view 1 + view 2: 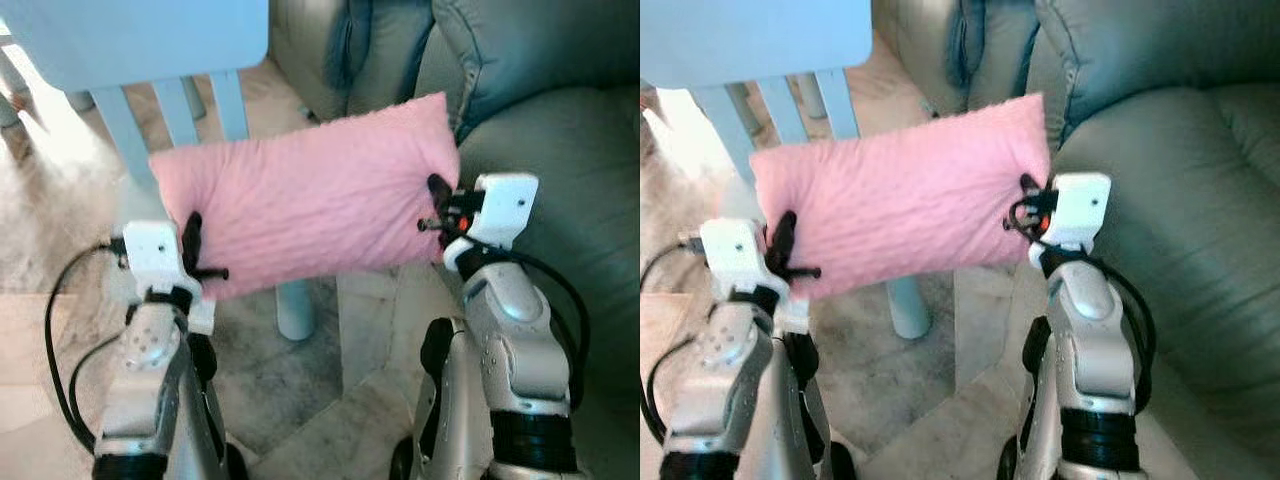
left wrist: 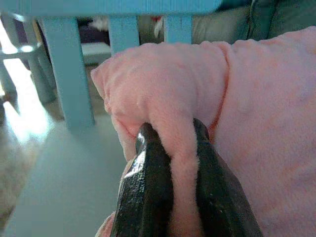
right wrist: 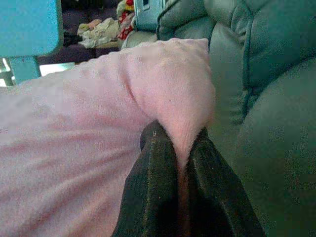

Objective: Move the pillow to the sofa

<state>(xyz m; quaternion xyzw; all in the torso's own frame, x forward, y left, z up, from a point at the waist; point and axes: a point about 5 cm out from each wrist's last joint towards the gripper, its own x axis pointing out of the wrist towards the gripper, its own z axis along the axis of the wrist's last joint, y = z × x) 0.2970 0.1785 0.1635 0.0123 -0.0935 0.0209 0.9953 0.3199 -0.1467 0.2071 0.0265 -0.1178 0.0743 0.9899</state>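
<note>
A soft pink rectangular fabric pillow (image 1: 310, 195) hangs in the air between both arms, in front of a pale blue wooden chair (image 1: 150, 60) and just beside the grey-green leather sofa (image 1: 560, 150) (its right end nearest the seat cushion). The left gripper (image 1: 195, 255) pinches its left edge, the right gripper (image 1: 437, 205) its right edge, each pair of jaws clamped on a fold of fabric.

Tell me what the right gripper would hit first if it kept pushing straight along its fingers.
The right gripper is shut on the pink pillow; beyond the pinched corner, probably the grey sofa's back cushions, though depth is unclear.
</note>
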